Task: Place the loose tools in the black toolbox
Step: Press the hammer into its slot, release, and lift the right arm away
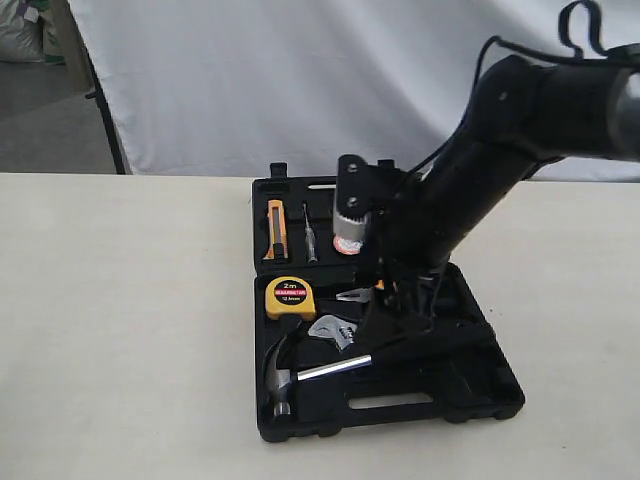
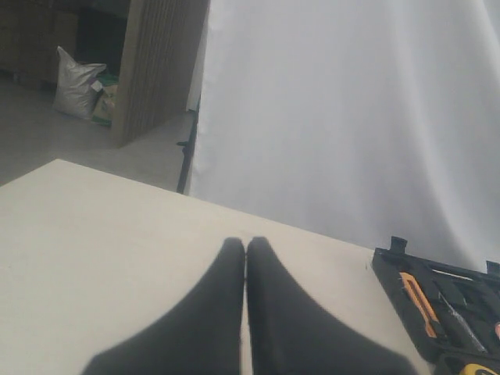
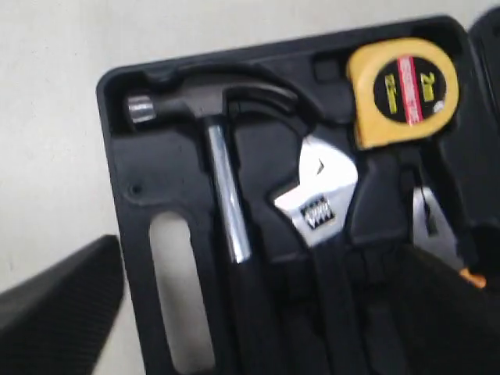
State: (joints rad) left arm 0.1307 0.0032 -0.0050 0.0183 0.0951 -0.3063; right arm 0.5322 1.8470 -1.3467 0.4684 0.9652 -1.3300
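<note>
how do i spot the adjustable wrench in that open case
Look in the open black toolbox, the half holding the yellow tape measure. Beside the claw hammer lies the adjustable wrench: the only flat silver head with a ridged thumbwheel.

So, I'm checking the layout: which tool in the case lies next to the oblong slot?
The hammer: its shaft runs right alongside the slot, while the wrench lies on the hammer's far side.

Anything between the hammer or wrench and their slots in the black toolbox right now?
Nothing visible does. The hammer and the wrench already lie side by side inside the black toolbox, and the right arm's fingers stand open over them, holding neither.
</note>
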